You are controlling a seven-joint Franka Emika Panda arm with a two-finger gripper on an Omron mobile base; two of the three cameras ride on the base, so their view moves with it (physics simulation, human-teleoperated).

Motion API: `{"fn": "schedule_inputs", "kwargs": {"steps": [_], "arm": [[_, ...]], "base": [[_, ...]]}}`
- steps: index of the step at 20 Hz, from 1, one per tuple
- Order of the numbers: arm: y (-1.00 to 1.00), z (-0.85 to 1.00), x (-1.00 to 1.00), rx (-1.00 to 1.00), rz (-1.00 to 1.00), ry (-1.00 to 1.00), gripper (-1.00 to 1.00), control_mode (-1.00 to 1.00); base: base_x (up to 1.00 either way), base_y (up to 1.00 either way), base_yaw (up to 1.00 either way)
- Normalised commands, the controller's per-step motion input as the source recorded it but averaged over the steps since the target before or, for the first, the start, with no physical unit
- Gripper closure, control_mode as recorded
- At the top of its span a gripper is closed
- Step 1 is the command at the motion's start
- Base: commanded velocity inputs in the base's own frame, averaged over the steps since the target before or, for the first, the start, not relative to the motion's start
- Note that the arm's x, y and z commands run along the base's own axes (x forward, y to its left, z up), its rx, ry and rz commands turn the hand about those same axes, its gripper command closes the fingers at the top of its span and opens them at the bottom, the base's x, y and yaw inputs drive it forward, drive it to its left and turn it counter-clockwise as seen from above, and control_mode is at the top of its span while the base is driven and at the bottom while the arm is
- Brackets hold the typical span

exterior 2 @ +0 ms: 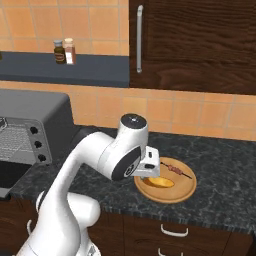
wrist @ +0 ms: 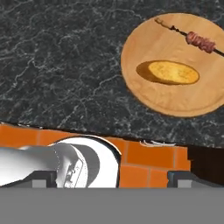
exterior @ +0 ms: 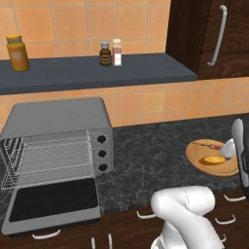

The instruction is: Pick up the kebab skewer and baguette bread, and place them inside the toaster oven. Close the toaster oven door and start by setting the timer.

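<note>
The kebab skewer [wrist: 199,41] and the golden baguette bread [wrist: 173,72] lie side by side on a round wooden plate [wrist: 166,103] on the dark counter. My gripper [wrist: 116,179] is open and holds nothing. It hovers above the plate's near-left edge, as the right base view shows, where my gripper [exterior 2: 148,170] hangs beside the baguette bread [exterior 2: 161,182] and the skewer [exterior 2: 176,169]. The toaster oven [exterior: 58,119] stands at the counter's left. Its door [exterior: 53,204] is dropped flat open and the wire rack [exterior: 48,158] is bare. Three black knobs [exterior: 102,153] sit on its right panel.
A dark shelf [exterior: 97,73] above the counter carries an orange jar [exterior: 17,52] and two small spice bottles [exterior: 111,52]. A dark wood cabinet [exterior: 219,34] with a bar handle hangs at upper right. The counter's front edge and drawer handles [exterior 2: 172,231] run below the plate.
</note>
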Motion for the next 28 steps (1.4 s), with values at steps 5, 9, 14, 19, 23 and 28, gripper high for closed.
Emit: {"fn": "schedule_inputs", "kwargs": {"steps": [5,9,14,19,23,28], "arm": [[-0.28,-0.37,0.39,-0.04,0.58,0.00,-1.00,-1.00],[-0.17,-0.59,0.34,-0.11,0.70,0.00,-1.00,-1.00],[-0.37,-0.54,0.42,0.00,0.79,-0.04,-1.00,-1.00],[-0.51,-0.29,0.39,0.00,0.66,-0.12,-1.00,-1.00],[-0.11,-0.01,0.35,0.00,0.25,-0.05,-1.00,-1.00],[0.01,-0.15,0.35,0.00,0.04,-0.02,-1.00,-1.00]], "base": [[0.00,0.00,0.00],[0.00,0.00,0.00],[0.00,0.00,0.00],[0.00,0.00,0.00],[0.00,0.00,0.00],[0.00,0.00,0.00]]}}
